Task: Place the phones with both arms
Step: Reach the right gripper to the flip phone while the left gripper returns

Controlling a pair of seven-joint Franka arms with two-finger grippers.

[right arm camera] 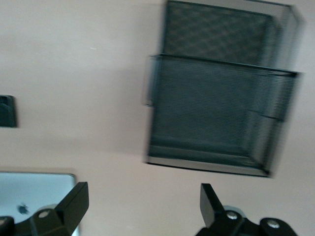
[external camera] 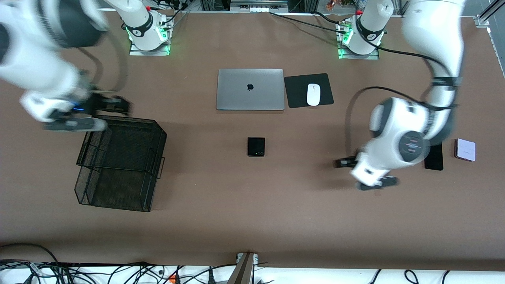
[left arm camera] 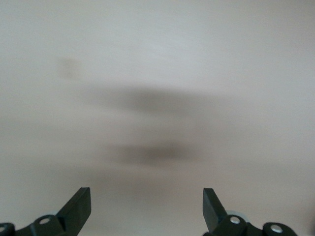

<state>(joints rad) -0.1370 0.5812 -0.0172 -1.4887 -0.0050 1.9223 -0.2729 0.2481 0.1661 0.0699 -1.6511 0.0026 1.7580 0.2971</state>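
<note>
Three phones lie on the brown table. A small squarish black phone [external camera: 256, 146] rests near the middle and shows in the right wrist view too [right arm camera: 7, 111]. Toward the left arm's end, a long slim black phone [external camera: 434, 158] is partly hidden by the left arm. A pale lavender phone [external camera: 465, 150] lies beside it. My left gripper [external camera: 352, 175] [left arm camera: 146, 204] hangs open and empty over bare table between the small black phone and the slim one. My right gripper [external camera: 118, 105] [right arm camera: 142, 201] is open and empty by the mesh tray's edge.
A black two-tier mesh tray [external camera: 120, 123] [right arm camera: 216, 113] stands toward the right arm's end. A shut silver laptop [external camera: 250, 89] [right arm camera: 29, 196] and a white mouse [external camera: 313, 94] on a black pad [external camera: 298, 92] lie farther from the front camera than the phones.
</note>
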